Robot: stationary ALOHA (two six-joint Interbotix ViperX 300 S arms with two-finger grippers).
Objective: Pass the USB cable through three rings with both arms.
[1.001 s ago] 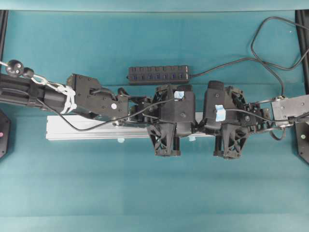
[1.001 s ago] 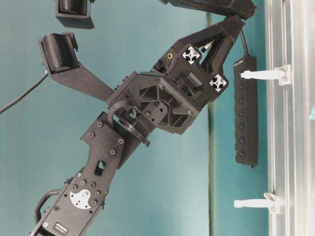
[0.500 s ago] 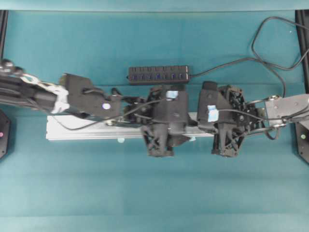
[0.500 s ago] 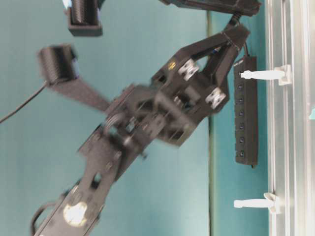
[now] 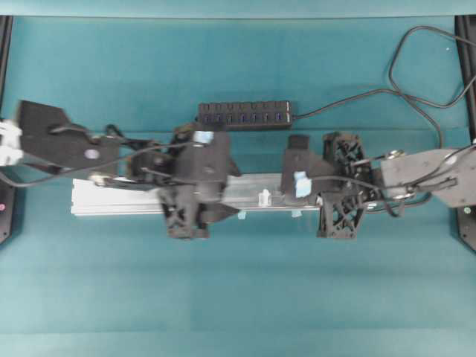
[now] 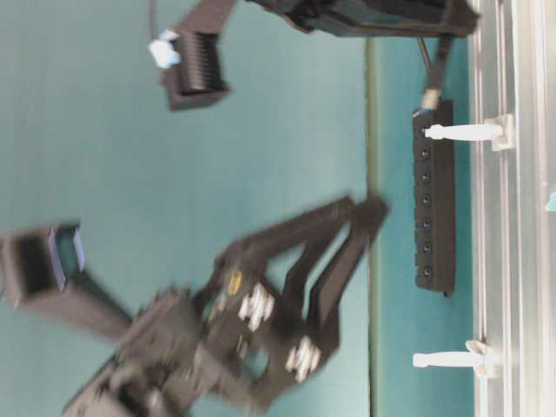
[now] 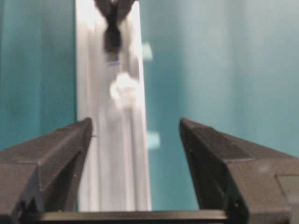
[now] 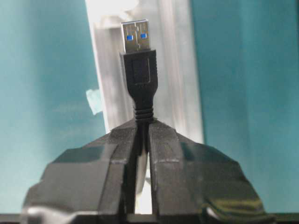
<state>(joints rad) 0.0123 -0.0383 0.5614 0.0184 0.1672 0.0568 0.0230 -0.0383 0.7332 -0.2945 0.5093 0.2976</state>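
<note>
The USB cable (image 8: 139,79) stands plug-up, pinched in the right hand (image 8: 141,140) over the silver rail (image 8: 175,70), seen best by the right wrist camera. The left hand (image 7: 135,135) gapes empty. Overhead, one ring (image 5: 263,198) shows between both arms.

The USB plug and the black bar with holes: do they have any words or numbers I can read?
No readable text anywhere.
USB plug: no words, only two small blue squares on its metal tip.
Black hub bar: no print visible.
Left gripper: a small yellow mark, too blurred to read.
</note>
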